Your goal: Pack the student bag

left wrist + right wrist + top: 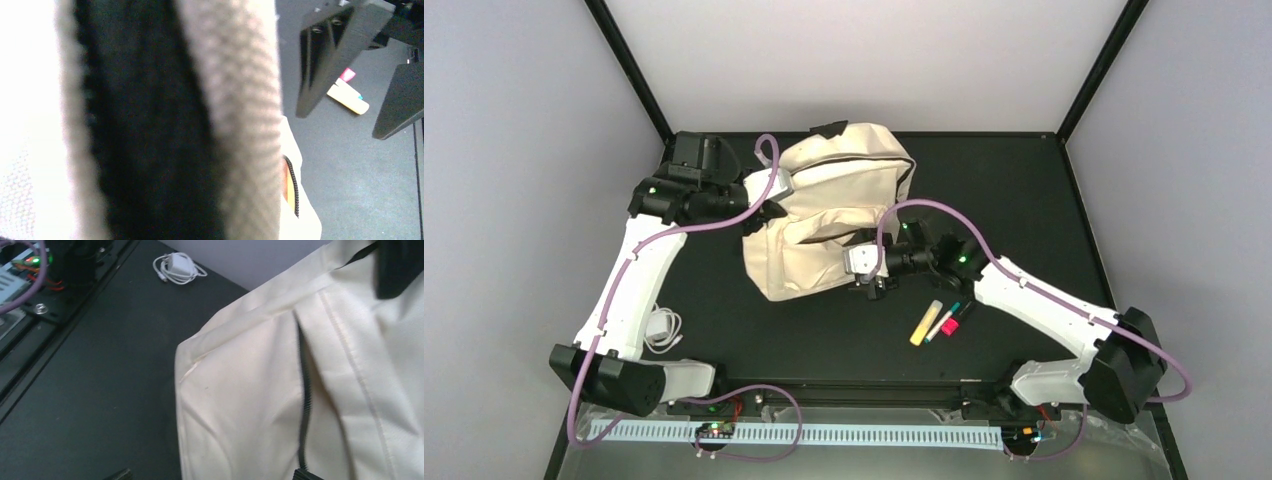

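Note:
The student bag (834, 215), cream with dark zipper lines, lies in the middle of the table, its left side raised. My left gripper (767, 205) is at the bag's left edge. Its wrist view is filled by blurred black strap and grey mesh (240, 115), so its fingers are hidden; it looks shut on the bag. My right gripper (870, 280) is open and empty at the bag's lower right corner. In the right wrist view (210, 475) its jaws straddle the cream fabric (240, 405) next to a zipper (302, 405). It also shows open in the left wrist view (340, 124).
A yellow highlighter and two markers (942, 320) lie right of the bag, also in the left wrist view (347, 97). A white charger with cable (662, 325) lies by the left arm, also in the right wrist view (177, 267). Something orange (287, 192) shows in a zipper slit.

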